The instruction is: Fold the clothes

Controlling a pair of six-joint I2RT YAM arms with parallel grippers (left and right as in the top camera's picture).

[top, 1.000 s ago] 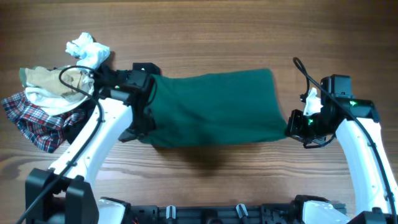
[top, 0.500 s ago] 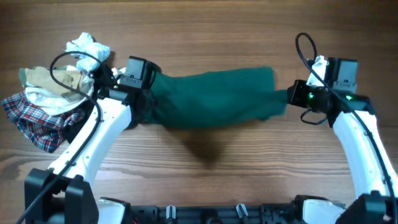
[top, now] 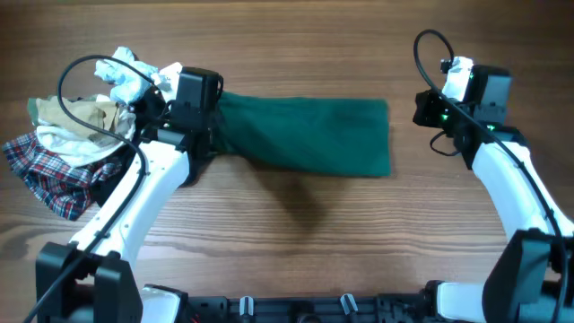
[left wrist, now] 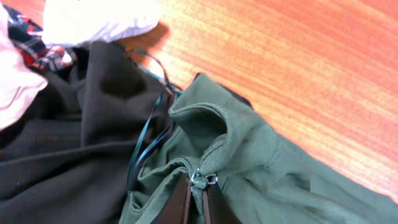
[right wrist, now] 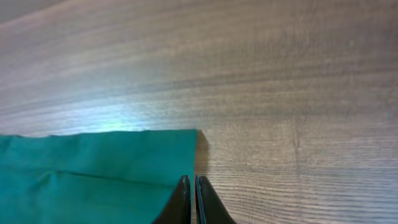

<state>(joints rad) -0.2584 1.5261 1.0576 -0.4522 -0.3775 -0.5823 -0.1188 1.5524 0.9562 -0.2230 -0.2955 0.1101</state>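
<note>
The dark green garment (top: 305,135) is a folded band, its right end on the wooden table and its left end held up. My left gripper (top: 206,139) is shut on its left end, gripping bunched green fabric by a zipper in the left wrist view (left wrist: 196,186). My right gripper (top: 420,112) is shut and empty, just right of the garment's far right corner (right wrist: 180,140). A pile at the far left holds white (top: 126,72), beige (top: 72,117) and red-blue plaid (top: 45,170) clothes. A black garment (left wrist: 62,143) lies beside the green one.
The left arm's black cable (top: 85,76) loops over the clothes pile. Bare wooden table (top: 296,233) lies in front of the green garment and to its right. The arm bases stand at the near edge.
Both grippers moved toward the far side, carrying the green garment's near edge over. The garment is now a narrower band, its left end still held up. My right gripper has let go of it.
</note>
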